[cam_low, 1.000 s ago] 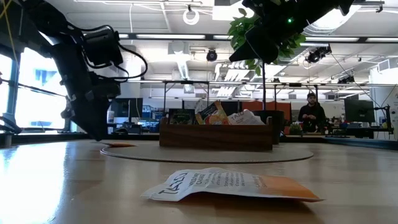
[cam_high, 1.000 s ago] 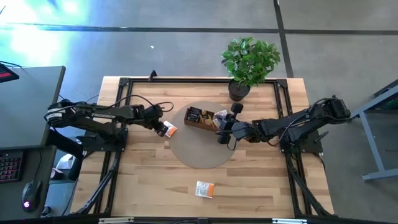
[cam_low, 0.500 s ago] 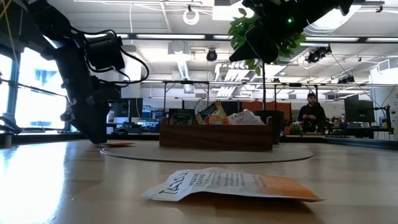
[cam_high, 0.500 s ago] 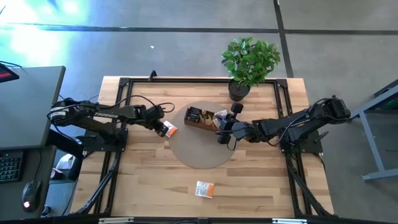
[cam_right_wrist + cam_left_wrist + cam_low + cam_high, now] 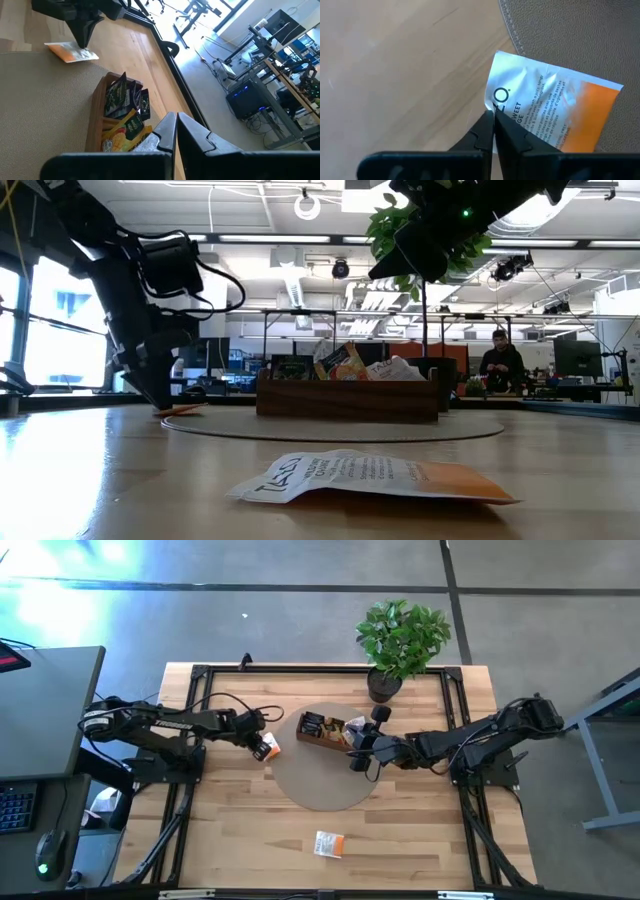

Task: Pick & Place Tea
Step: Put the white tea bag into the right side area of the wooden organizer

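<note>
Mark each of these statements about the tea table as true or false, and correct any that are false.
1. The left gripper is shut on the white-and-orange sachet at the mat's edge. True.
2. The wooden tray sits on the round mat. True.
3. The right gripper holds a sachet. False: its fingers are shut on nothing, above the tray.
4. No sachet lies off the mat. False: another sachet lies on the bare table near the front edge.
5. The potted plant stands on the table's left side. False: it stands at the back, right of centre.
</note>
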`<state>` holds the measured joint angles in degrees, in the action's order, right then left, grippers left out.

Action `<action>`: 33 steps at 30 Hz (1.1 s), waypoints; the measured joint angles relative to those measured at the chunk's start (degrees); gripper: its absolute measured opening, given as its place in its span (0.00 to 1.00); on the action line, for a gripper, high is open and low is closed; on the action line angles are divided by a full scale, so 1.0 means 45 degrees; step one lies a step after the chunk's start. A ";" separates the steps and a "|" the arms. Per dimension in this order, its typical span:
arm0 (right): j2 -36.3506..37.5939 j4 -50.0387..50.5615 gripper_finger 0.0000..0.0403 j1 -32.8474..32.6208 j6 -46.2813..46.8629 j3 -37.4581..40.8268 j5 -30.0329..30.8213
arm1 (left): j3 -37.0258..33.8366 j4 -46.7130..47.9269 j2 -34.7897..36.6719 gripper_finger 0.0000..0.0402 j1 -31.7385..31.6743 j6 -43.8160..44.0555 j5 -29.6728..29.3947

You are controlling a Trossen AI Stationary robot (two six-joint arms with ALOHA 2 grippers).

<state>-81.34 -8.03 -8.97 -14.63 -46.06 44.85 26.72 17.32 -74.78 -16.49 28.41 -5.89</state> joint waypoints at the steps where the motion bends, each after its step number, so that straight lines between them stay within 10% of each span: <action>1: 0.0000 0.0000 0.03 -0.0001 0.0000 0.0000 -0.0003 | -0.0010 -0.0034 -0.0005 0.03 0.0000 -0.0035 -0.0082; 24: 0.0000 0.0000 0.03 0.0014 -0.0002 0.0000 -0.0003 | 0.4015 -0.0390 0.0171 0.00 0.0721 -0.4755 0.0261; 33: 0.0298 0.0624 0.03 -0.0036 -0.0060 0.0007 0.1446 | 0.4722 -0.5623 -0.1134 0.00 0.2090 -0.8725 -0.2461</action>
<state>-80.00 -5.23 -9.13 -14.90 -46.03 51.36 47.97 -7.98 -79.89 -7.09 -10.86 -16.96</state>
